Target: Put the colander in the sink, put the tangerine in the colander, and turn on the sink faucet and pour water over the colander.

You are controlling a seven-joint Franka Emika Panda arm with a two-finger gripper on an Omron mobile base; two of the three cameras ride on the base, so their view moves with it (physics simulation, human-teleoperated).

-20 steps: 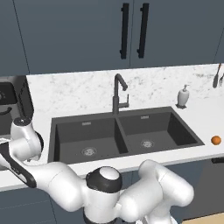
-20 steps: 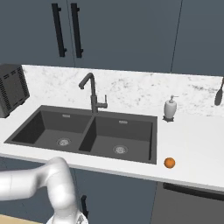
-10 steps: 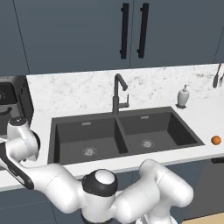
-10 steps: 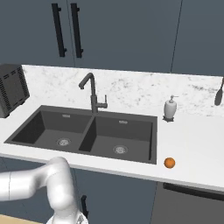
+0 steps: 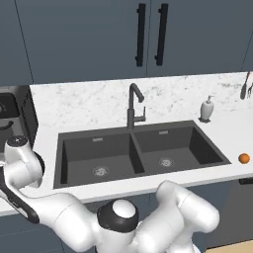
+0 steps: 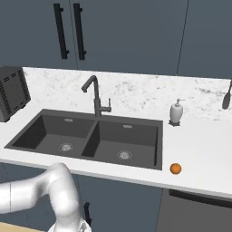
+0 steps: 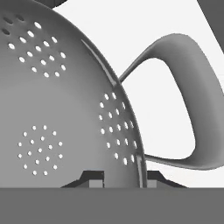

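The sink [image 5: 143, 153] is lying empty in the middle of both base views, the colander [image 7: 57, 109] is filling the left of the hand view, a stiff, light, probably slippery metal bowl, and the gripper [image 7: 119, 180] is straddling its thin rim beside the loop handle [image 7: 175, 100], its fingers open, while the tangerine [image 6: 175, 168] is waiting at lower right.

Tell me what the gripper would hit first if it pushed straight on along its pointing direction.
The colander. In the hand view the gripper sits at its rim with the jaws open astride the wall beside the loop handle, so any push forward likely drives into the metal. White countertop lies behind; depth is unclear.
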